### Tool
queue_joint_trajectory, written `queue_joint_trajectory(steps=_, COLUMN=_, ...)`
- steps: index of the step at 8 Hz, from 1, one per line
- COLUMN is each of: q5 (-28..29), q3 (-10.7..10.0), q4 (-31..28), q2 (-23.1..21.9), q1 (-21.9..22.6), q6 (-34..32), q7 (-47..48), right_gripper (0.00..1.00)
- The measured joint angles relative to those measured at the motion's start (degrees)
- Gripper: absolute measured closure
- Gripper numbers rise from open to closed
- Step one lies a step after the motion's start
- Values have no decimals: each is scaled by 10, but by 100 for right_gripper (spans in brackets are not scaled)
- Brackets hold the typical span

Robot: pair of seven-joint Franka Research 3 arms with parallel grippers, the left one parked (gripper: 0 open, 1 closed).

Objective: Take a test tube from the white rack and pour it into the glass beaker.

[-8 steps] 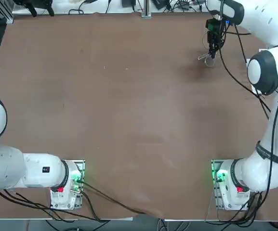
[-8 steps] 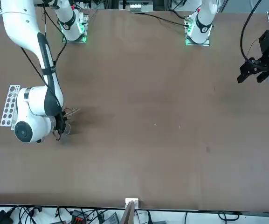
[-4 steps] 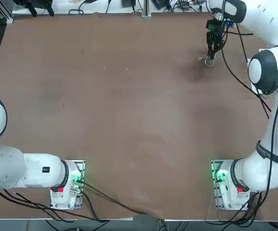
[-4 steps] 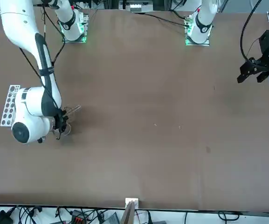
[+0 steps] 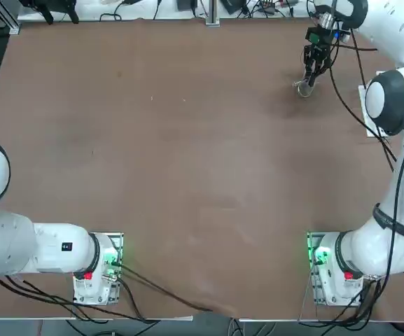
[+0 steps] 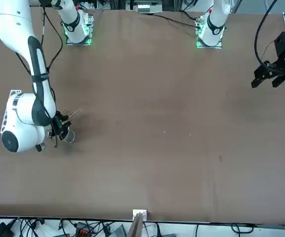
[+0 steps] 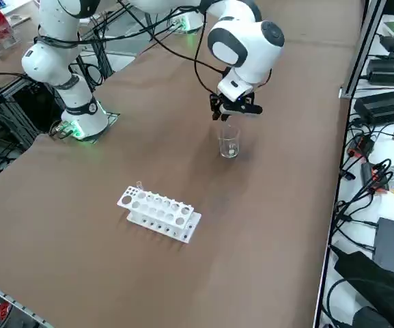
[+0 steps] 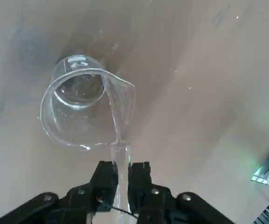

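Clear test tube [image 8: 121, 179] between black fingers [image 8: 141, 179], transparent glass beaker [image 8: 80, 107] with spout.

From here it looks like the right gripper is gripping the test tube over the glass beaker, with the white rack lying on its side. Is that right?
Not quite: the right side view shows the white rack standing upright. The rest holds.
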Motion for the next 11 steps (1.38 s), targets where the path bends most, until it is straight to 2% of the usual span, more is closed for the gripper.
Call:
queue_joint_trajectory(steps=5, q5=0, q3=0, q4=0, q2=0, q1=-6, q6=-5, q7=-26, right_gripper=81)
queue_joint_trajectory(steps=11, q5=20, q3=0, q4=0, q2=-1, q1=-22, q6=-25, q7=-104, right_gripper=81)
